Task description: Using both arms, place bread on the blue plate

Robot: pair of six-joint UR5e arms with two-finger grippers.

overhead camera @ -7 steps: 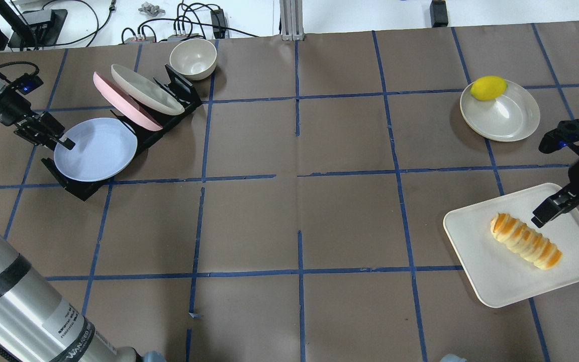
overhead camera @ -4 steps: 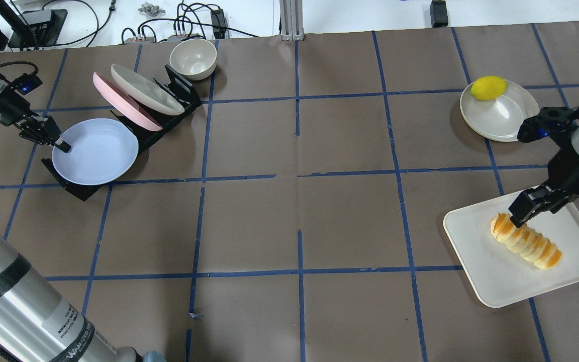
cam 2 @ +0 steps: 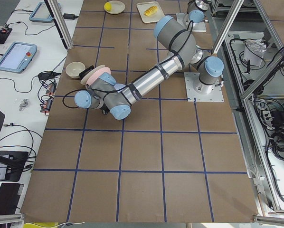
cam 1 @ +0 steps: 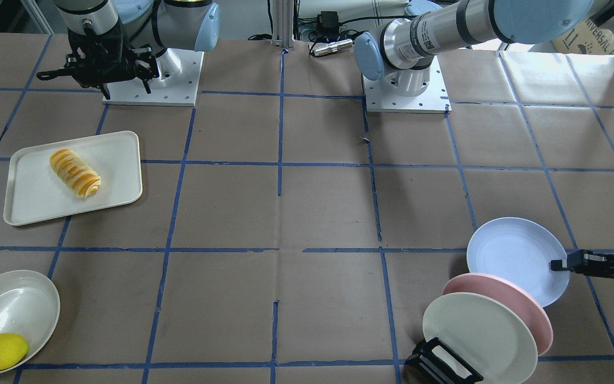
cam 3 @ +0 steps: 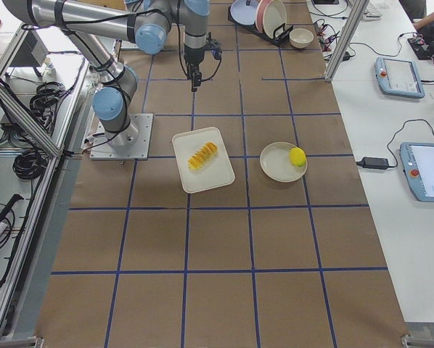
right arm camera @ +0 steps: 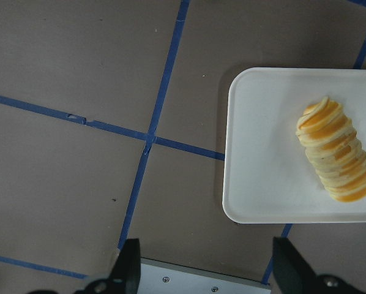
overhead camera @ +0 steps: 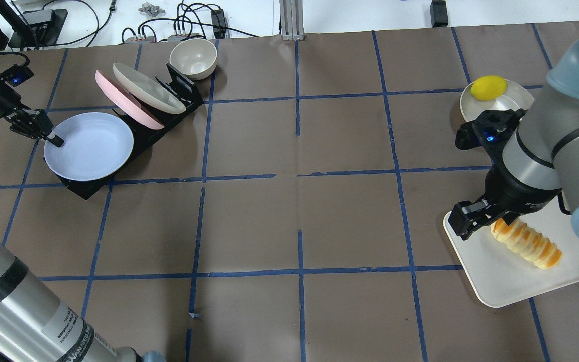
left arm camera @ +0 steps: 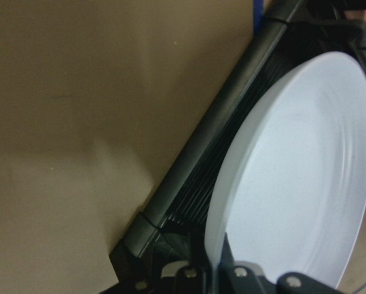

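Note for you, places taken from the tray.

- The tray (overhead camera: 500, 284) was a cream, matte rectangle with rounded corners and a low lip, on the brown paper surface (overhead camera: 350, 226) with its grid of blue tape.
- The bread (overhead camera: 528, 242) lay on the tray, slanted across it. It was a long loaf, pale yellow with orange bands and ridged in scalloped turns.
- Your right gripper (overhead camera: 463, 221) hung high and just off the tray's edge, clear of the loaf. In its wrist view the black fingers (right arm camera: 126, 264) stood spread wide with nothing between them.
- The blue plate (overhead camera: 91, 148) was well apart from the tray, at the far end of the surface. It was round, smooth and pale lavender-blue with a shallow rim, and it sat tilted over the end of a black slotted rack (overhead camera: 146, 137). I could not tell whether it touched the rack.
- Your left gripper (overhead camera: 53, 140) had its fingers pinching the plate's rim on the side away from the tray.
- A pink plate (overhead camera: 126, 103) and a cream plate (overhead camera: 149, 88) leaned in the rack, with a cream bowl (overhead camera: 193, 56) just beyond.
- Near the tray, a smooth lemon (overhead camera: 488, 86) lay in a glossy shallow dish (overhead camera: 500, 103).
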